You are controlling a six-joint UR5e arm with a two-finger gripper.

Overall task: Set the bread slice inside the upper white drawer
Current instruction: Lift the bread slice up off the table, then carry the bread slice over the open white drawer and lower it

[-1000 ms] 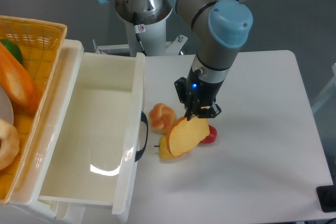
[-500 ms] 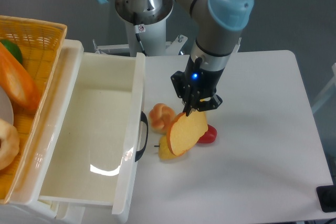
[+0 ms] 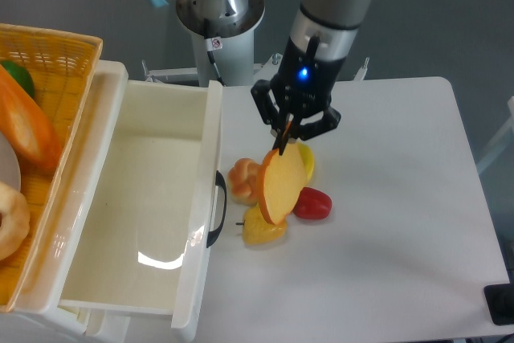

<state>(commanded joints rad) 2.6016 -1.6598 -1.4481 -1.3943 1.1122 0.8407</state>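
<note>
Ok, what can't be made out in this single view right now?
- Fingertip contact on the bread slice: the gripper body hides it.
- The bun: its right side sits behind the slice.
- The yellow piece behind the slice: mostly covered, so unidentifiable.
- The basket contents: cut off by the left edge.
- The drawer front corner: cut off by the bottom edge.

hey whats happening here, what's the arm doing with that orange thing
The gripper is shut on the bread slice, which hangs edge-on in the air above the small bun, a yellow toy and a red toy on the white table. The upper white drawer stands pulled open to the left with nothing in it, so the slice is not yet placed. A yellow wicker basket holding other toy food sits further left.
</note>
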